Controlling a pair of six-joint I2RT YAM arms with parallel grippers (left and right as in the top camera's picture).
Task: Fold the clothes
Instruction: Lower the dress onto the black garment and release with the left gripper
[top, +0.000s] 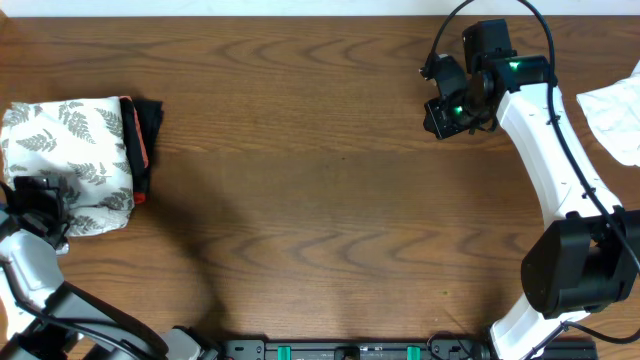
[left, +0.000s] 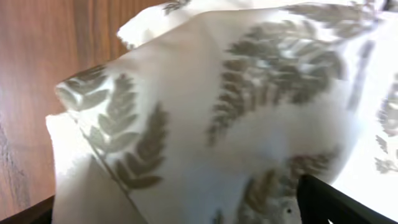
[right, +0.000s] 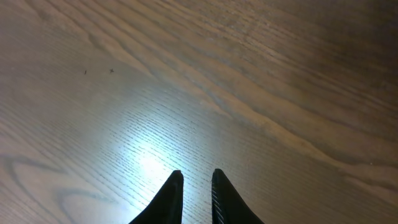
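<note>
Left claw (left: 177, 202) spread wide over the dress (left: 249, 93), seemingly touching it.

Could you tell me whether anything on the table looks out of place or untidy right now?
Nothing looks spilled or damaged. The folded dress lies at the far left of the table against a black bundle, and its lower edge looks slightly uneven. A white cloth runs out of view at the right.
</note>
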